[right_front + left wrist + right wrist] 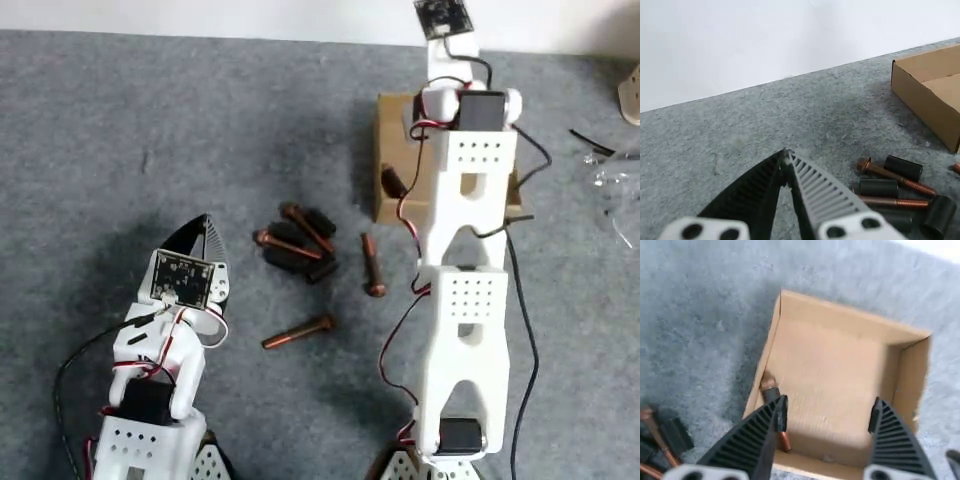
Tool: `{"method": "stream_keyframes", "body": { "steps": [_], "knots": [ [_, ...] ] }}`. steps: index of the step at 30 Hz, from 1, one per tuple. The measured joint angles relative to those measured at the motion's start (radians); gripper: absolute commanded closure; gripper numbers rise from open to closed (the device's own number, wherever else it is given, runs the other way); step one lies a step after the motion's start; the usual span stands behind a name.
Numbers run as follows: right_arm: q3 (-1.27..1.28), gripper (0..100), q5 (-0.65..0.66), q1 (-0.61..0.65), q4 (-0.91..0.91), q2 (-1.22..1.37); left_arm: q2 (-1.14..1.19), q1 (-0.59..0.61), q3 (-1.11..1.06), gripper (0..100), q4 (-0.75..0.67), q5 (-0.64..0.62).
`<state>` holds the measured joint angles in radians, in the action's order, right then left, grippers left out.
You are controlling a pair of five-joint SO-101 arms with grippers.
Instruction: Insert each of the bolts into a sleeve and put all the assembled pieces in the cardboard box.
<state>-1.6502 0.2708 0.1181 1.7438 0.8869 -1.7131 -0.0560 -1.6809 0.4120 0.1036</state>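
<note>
We find the left gripper (786, 156) in the lower left of the high view, over the grey mat (100, 150). Its fingers are pressed together at the tips with nothing between them. The right arm (465, 300) stretches up the right side of that view to the cardboard box (393, 118) in the upper right. There the right gripper (829, 405) hangs above the box's floor with its fingers spread wide apart, holding nothing. Inside the box, against the wall nearest the middle of the table, lies one assembled piece (773, 395), a copper bolt run through a black sleeve. Near the centre of the high view sits a small heap of black sleeves (283, 260) with two copper bolts (288, 245) lying across them. A third bolt (372, 265) lies just right of the heap, between it and the right arm. A fourth bolt (298, 333) lies alone below the heap, apart from it.
</note>
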Motion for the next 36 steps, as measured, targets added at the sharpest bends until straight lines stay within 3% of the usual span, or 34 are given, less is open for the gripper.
{"method": "stream_keyframes", "body": {
  "steps": [6,16,28,36],
  "knots": [
    [0.256,76.4,0.0,0.026,0.0,-0.264,0.0,0.0,0.0,99,-0.003,0.0],
    [1.145,76.4,0.0,0.249,-0.008,-0.752,0.0,0.0,0.0,99,-0.003,0.0],
    [2.012,76.4,0.0,0.411,-0.485,-1.106,0.0,0.0,0.0,99,-0.003,0.0],
    [2.245,76.4,0.0,0.414,-0.709,-1.137,0.0,0.0,0.0,99,-0.003,0.0]
  ]
}}
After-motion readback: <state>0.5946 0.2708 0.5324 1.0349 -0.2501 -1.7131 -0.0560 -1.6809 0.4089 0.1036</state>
